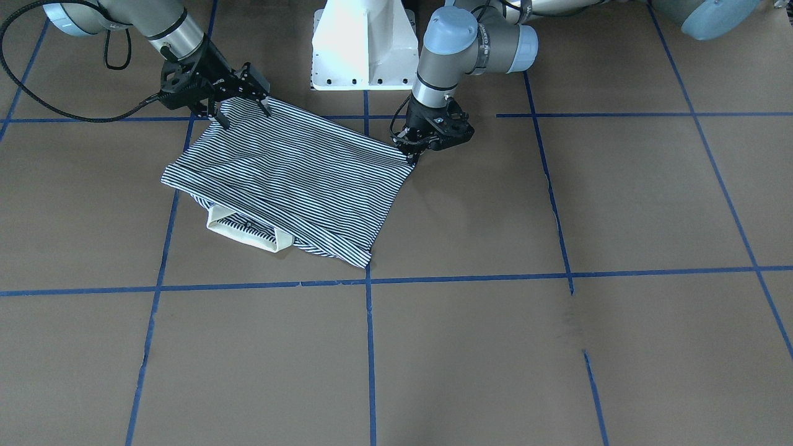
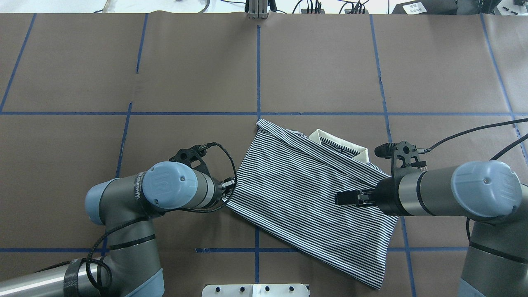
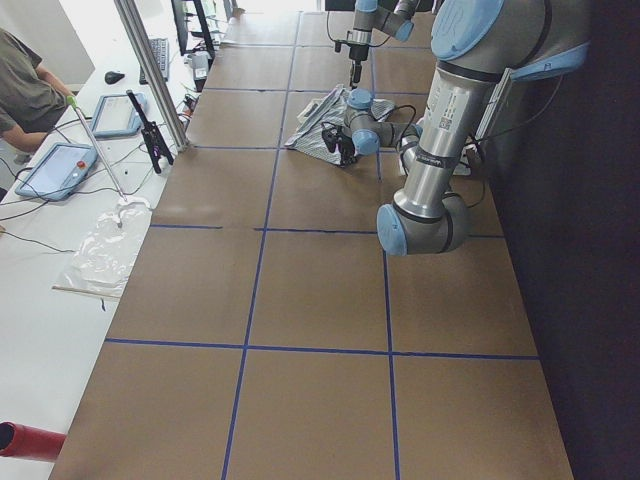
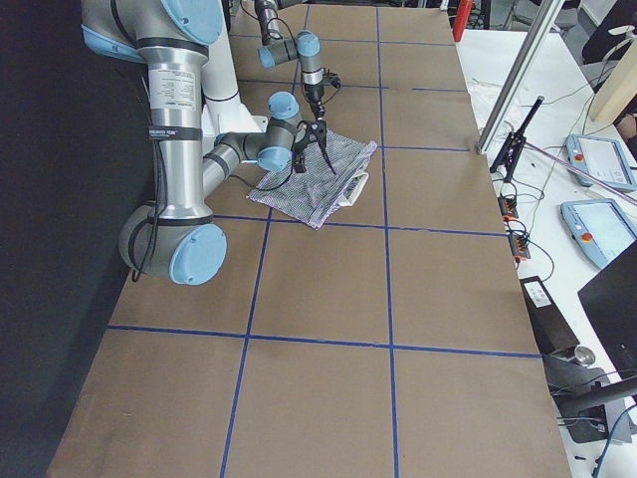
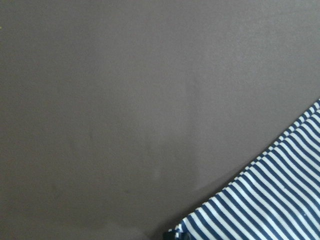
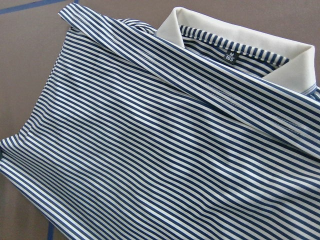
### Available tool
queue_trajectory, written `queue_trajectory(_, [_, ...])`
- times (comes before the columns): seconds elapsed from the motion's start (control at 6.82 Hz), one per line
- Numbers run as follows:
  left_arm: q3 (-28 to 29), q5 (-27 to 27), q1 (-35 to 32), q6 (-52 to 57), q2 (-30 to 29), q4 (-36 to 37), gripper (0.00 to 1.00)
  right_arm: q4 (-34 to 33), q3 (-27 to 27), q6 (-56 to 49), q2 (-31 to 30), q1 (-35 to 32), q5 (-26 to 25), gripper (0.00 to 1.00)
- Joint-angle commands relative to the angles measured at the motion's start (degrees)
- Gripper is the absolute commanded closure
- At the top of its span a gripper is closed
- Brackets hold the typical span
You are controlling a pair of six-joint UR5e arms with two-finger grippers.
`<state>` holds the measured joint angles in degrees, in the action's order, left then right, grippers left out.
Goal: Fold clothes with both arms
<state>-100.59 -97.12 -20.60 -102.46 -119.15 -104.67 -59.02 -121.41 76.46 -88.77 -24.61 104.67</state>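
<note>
Striped polo shirt lies folded on the brown table just before the robot, cream collar outward; at left, the left gripper pinches its corner, we judge to drag the shirt round; at right, the right gripper hangs spread wide over the opposite corner, seemingly poised to grasp.

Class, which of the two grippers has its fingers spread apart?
The right gripper: its fingers stand apart over the striped shirt at its edge. The left gripper differs, its fingers pinched together on a corner of the shirt.

Even, bright light; soft shadows edge the polo shirt; left wrist view looks slightly blurred.
</note>
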Motion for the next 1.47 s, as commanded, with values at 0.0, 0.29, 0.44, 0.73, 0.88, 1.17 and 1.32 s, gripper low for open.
queue_trajectory(0.0, [1.09, -0.09, -5.56, 5.22, -0.03, 0.08, 1.0, 0.04, 0.04, 0.0, 0.0, 0.0, 0.01, 0.0])
queue_trajectory(0.29, [7.13, -0.18, -12.58, 11.72, -2.38, -2.02, 1.0, 0.04, -0.05, 0.09, 0.0, 0.0, -0.08, 0.0])
queue_trajectory(0.44, [14.21, -0.26, -16.01, 13.93, -5.71, -6.99, 1.0, -0.05, 0.03, 0.09, 0.0, -0.18, -0.17, 0.0])
queue_trajectory(0.73, [34.84, -0.18, -19.11, 16.04, -16.92, -21.6, 1.0, 0.04, 0.04, 0.09, -0.09, -0.27, -0.08, 0.0])
queue_trajectory(0.88, [38.85, 1.39, -19.3, 17.02, -20.21, -24.5, 1.0, -0.05, 0.12, 0.09, 0.0, -0.44, -0.08, 0.0])
queue_trajectory(1.17, [44.15, 3.94, -19.39, 18.25, -22.88, -29.16, 1.0, 0.04, 0.12, 0.09, 0.0, -0.53, -0.08, 0.0])
queue_trajectory(1.32, [47.47, 3.96, -19.3, 19.74, -24.36, -31.45, 1.0, 0.04, 0.21, 0.09, 0.0, -0.53, -0.08, 0.0])
